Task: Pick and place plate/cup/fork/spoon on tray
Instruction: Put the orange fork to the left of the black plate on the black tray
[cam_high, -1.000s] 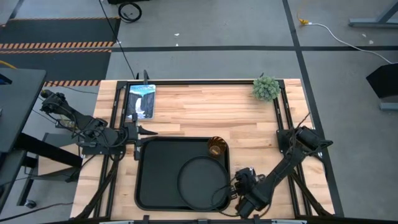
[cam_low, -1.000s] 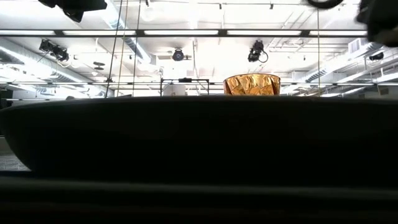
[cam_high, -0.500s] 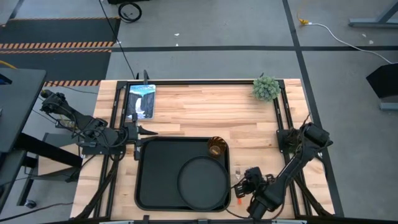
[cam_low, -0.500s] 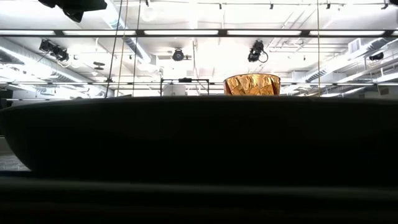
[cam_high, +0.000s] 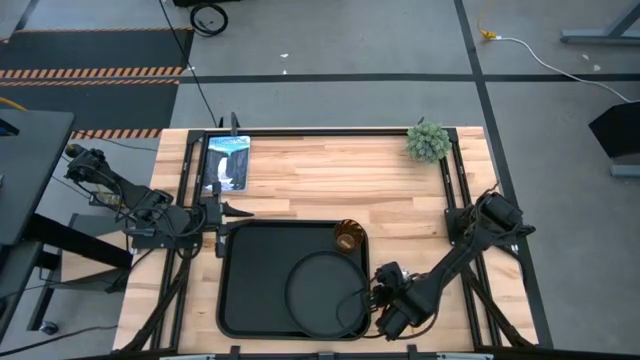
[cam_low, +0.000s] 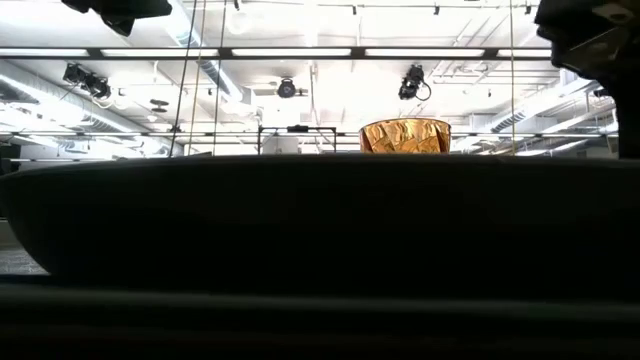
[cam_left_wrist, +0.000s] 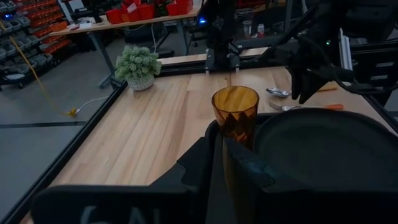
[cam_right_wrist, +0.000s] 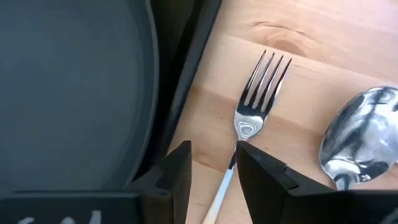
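Observation:
The black tray lies at the table's near middle. On it are the round black plate and, at the far right corner, the amber cup, standing upright. The fork and the spoon lie flat on the wood just right of the tray's right rim. My right gripper is open above the fork; its fingers stand on either side of the fork's neck and handle. My left gripper waits shut at the tray's far left corner.
A small potted plant stands at the far right corner. A book lies at the far left. Bare wood lies between them, beyond the tray. In the low view the tray's rim fills the lower part of the picture.
My right gripper went a little toward the table's right and near edges, which bared the fork in the high view. It then came back toward the tray's right rim and now stands over the fork. Nothing on the table has moved.

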